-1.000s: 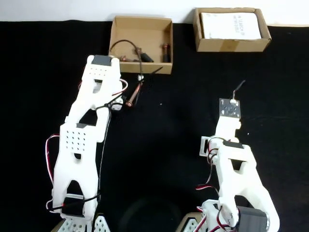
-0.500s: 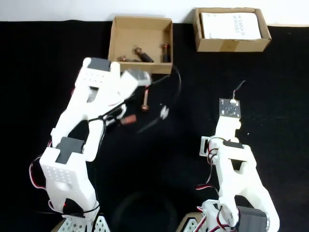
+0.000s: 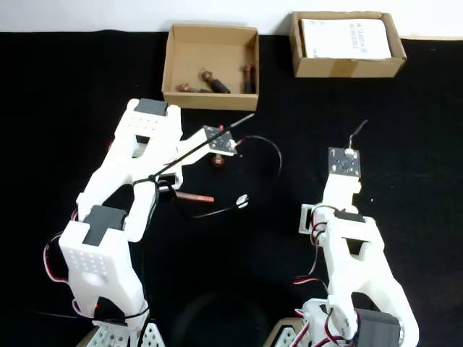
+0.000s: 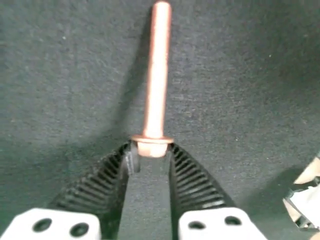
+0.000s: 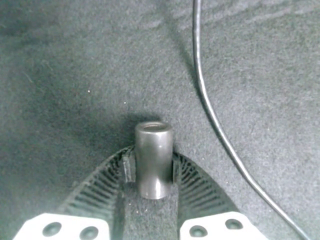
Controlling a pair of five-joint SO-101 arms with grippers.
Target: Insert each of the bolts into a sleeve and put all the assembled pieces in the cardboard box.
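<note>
My left gripper [image 4: 150,151] is shut on the head of a copper bolt [image 4: 157,75], whose shaft points away from the fingers. From above, that bolt [image 3: 197,196] is held level over the black mat, left of centre. A second bolt [image 3: 217,160] lies on the mat just beyond it. My right gripper [image 5: 150,161] is shut on a dark grey sleeve [image 5: 153,150], open end facing outward. The right arm [image 3: 344,217] stands at the right of the mat. The cardboard box [image 3: 173,69] at the back holds several assembled pieces [image 3: 215,82].
A second cardboard box [image 3: 346,66] with white paper inside sits at the back right. A loose black cable [image 3: 264,144] loops over the mat between the arms and also crosses the right wrist view as a cable [image 5: 210,107].
The left arm has swung back from the box front and turned, carrying its bolt down toward the middle of the mat. The right arm has stayed still.
</note>
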